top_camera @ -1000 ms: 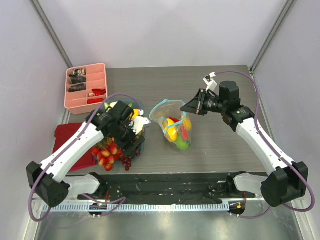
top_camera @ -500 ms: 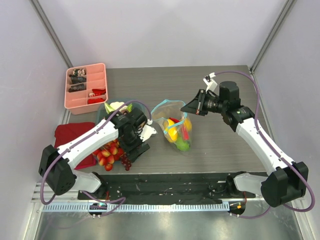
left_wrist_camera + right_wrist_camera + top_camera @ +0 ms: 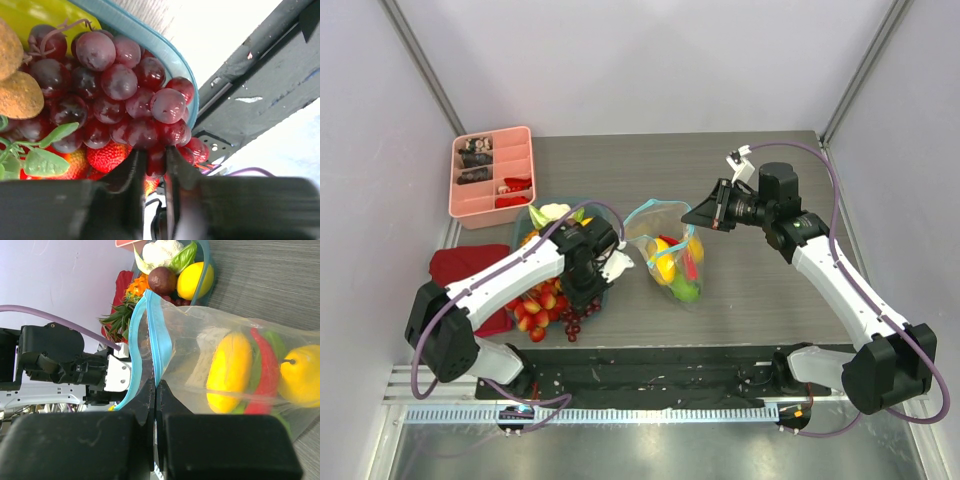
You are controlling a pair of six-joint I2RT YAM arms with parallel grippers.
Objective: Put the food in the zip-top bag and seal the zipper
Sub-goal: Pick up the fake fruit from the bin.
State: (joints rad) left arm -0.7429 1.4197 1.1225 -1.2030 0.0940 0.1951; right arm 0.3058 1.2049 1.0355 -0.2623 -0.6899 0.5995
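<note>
The zip-top bag (image 3: 670, 258) lies mid-table, lemons (image 3: 227, 370) and a chili (image 3: 265, 371) inside. My right gripper (image 3: 155, 392) clamps its zipper (image 3: 161, 340), holding the mouth up. My left gripper (image 3: 155, 167) has just narrowed from wide onto the purple grapes (image 3: 120, 95), so I judge the next pick begun. Strawberries (image 3: 107, 156) crowd the bunch inside the rim of the teal bowl (image 3: 167, 50) and may drag along.

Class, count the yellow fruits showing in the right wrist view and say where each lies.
3. In the zip-top bag, one yellow fruit left of the red chili, another right of it; a third in the teal-rimmed bowl. More may be hidden.
</note>
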